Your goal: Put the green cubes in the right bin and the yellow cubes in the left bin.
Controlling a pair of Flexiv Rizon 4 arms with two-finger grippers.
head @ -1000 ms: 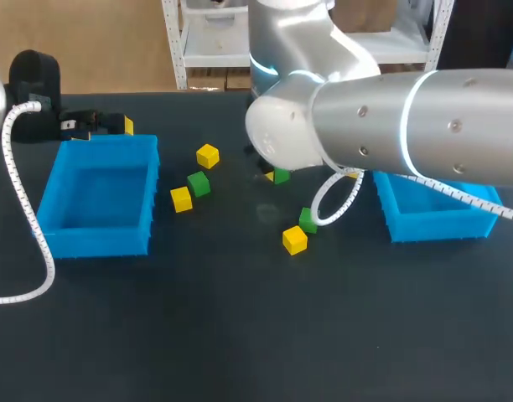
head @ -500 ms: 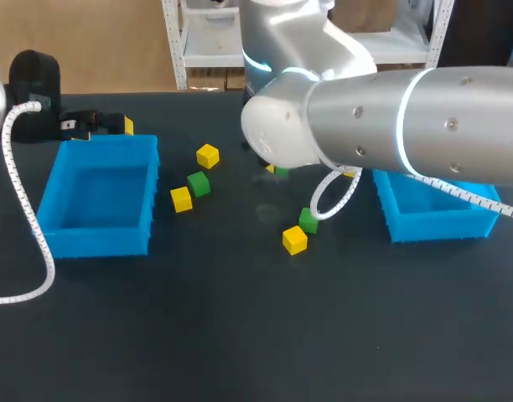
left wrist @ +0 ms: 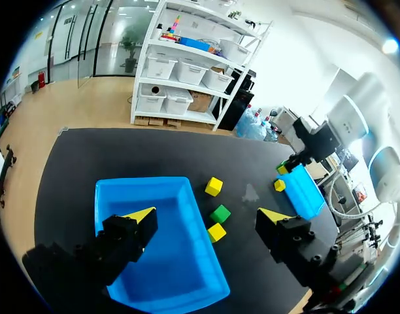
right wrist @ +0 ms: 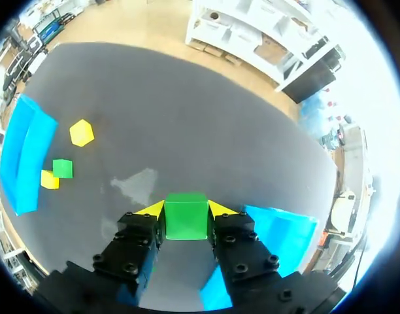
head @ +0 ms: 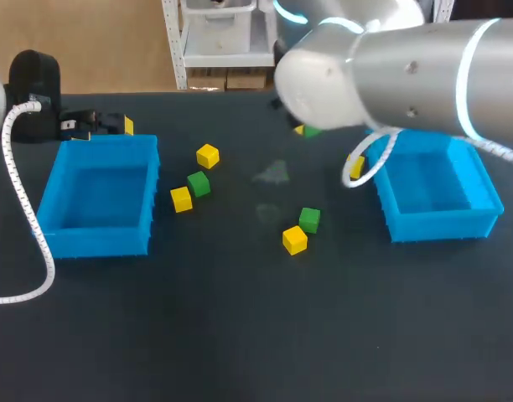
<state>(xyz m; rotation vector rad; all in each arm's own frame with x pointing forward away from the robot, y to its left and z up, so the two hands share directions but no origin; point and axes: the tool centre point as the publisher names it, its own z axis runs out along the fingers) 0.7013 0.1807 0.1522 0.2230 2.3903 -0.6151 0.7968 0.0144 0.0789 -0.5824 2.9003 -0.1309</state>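
My right gripper [right wrist: 185, 210] is shut on a green cube [right wrist: 185, 217], held above the table just left of the right blue bin [right wrist: 282, 232]. From above, that gripper [head: 305, 131] and the green cube [head: 312, 131] peek out under the big arm, beside the right bin [head: 483, 197]. Two more green cubes [head: 199, 183] [head: 309, 219] and several yellow cubes [head: 208, 156] [head: 181, 198] [head: 294, 239] lie between the bins. One yellow cube [head: 355, 166] sits by the right bin's left wall. My left gripper [left wrist: 206, 219] hangs open and empty over the left bin [left wrist: 141, 184].
The left bin [head: 147, 180] holds nothing visible. My left arm's white cable [head: 26, 218] loops along the table's left edge. The right arm's bulk hides the table's far right part.
My right arm rose from the table's middle and swung back to the right with the green cube in its fingers. The left arm stayed put.
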